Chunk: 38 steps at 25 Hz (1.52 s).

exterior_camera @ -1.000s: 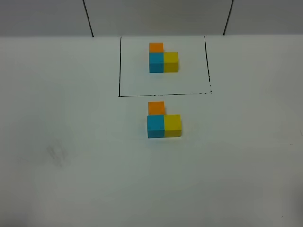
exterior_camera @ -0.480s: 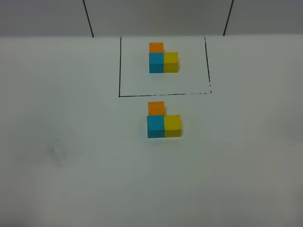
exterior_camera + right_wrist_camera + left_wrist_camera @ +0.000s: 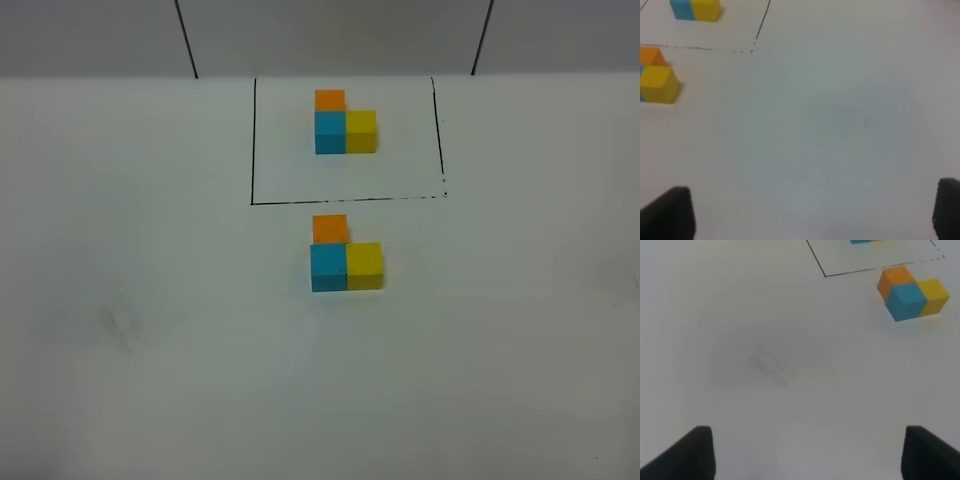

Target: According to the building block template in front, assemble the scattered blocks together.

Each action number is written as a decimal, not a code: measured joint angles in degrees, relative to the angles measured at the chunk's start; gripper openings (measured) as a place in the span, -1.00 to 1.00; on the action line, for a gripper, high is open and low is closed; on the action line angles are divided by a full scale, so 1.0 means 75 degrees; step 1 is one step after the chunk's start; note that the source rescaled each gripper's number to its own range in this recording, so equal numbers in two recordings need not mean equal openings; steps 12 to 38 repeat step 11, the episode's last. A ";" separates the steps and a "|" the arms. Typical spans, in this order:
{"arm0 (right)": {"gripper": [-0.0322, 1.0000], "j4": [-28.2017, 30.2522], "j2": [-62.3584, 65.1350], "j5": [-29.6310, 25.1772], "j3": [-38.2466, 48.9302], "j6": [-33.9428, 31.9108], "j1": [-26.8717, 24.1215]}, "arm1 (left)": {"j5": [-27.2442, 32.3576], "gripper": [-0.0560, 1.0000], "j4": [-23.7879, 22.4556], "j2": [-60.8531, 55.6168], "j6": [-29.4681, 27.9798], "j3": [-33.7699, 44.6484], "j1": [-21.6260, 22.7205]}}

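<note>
1. Exterior high view first: I see the white counter with the template, a black-lined outline holding an L of orange, blue and yellow cubes, at the far middle.

2. Just on the near side of that outline's front line sit the blocks, apart from the line. The orange block lies behind the blue block, and the yellow block touches the blue one on its right. To my eye this L matches the template's L, so I judge the assembly done, or all but done.

3. Neither arm shows in the high view; both are drawn back off the work area.

4. Left wrist view: the left fingers stand wide apart with nothing between them, only bare counter. The blocks lie well ahead of these fingers and off to the right side of that arm's line of reach.

5. Right wrist view: the right fingers are also spread wide and empty. The yellow block shows well ahead and off to that arm's left, with the orange one partly cut by the frame edge.

6. What the next move hangs on: the cluster sits between the two arms, near the centre line, about equally far from both. If any nudge is wanted, I cannot call either arm nearer.
</note>
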State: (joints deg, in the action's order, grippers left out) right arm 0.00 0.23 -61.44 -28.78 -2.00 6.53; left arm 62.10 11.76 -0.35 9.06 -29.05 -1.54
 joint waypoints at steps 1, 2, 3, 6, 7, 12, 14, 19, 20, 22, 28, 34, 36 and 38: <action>0.86 0.0000 0.0000 0.0000 0.0000 -0.0010 0.0000 | 0.0000 0.33 0.0000 0.0000 0.0009 0.0000 0.0000; 0.85 0.0000 0.0000 0.0000 0.0000 -0.0017 0.0000 | 0.0000 0.33 0.0000 0.0000 0.0015 0.0000 0.0000; 0.83 0.0000 0.0000 0.0000 0.0000 -0.0017 0.0000 | 0.0000 0.33 0.0000 0.0000 0.0014 0.0000 0.0000; 0.79 0.0000 0.0000 0.0007 0.0000 -0.0017 0.0000 | 0.0000 0.33 0.0000 0.0000 0.0014 0.0000 0.0000; 0.78 0.0000 0.0000 0.0007 0.0000 -0.0017 0.0000 | 0.0000 0.33 0.0000 0.0000 0.0014 0.0000 0.0000; 0.72 0.0000 0.0000 0.0007 0.0000 -0.0017 0.0000 | 0.0000 0.33 0.0000 0.0000 0.0014 0.0000 0.0000; 0.72 0.0000 0.0000 0.0007 0.0000 -0.0017 0.0000 | 0.0000 0.33 0.0000 0.0000 0.0014 0.0000 0.0000; 0.72 0.0000 0.0000 0.0007 0.0000 -0.0017 0.0000 | 0.0000 0.33 0.0000 0.0000 0.0014 0.0000 0.0000; 0.72 0.0000 0.0000 0.0007 0.0000 -0.0017 0.0000 | 0.0000 0.33 0.0000 0.0000 0.0014 0.0000 0.0000; 0.72 0.0000 0.0000 0.0007 0.0000 -0.0017 0.0000 | 0.0000 0.33 0.0000 0.0000 0.0014 0.0000 0.0000; 0.72 0.0000 0.0000 0.0007 0.0000 -0.0017 0.0000 | 0.0000 0.33 0.0000 0.0000 0.0014 0.0000 0.0000; 0.72 0.0000 0.0000 0.0007 0.0000 -0.0017 0.0000 | 0.0000 0.33 0.0000 0.0000 0.0014 0.0000 0.0000; 0.72 0.0000 0.0000 0.0007 0.0000 -0.0017 0.0000 | 0.0000 0.33 0.0000 0.0000 0.0014 0.0000 0.0000; 0.72 0.0000 0.0000 0.0007 0.0000 -0.0017 0.0000 | 0.0000 0.33 0.0000 0.0000 0.0014 0.0000 0.0000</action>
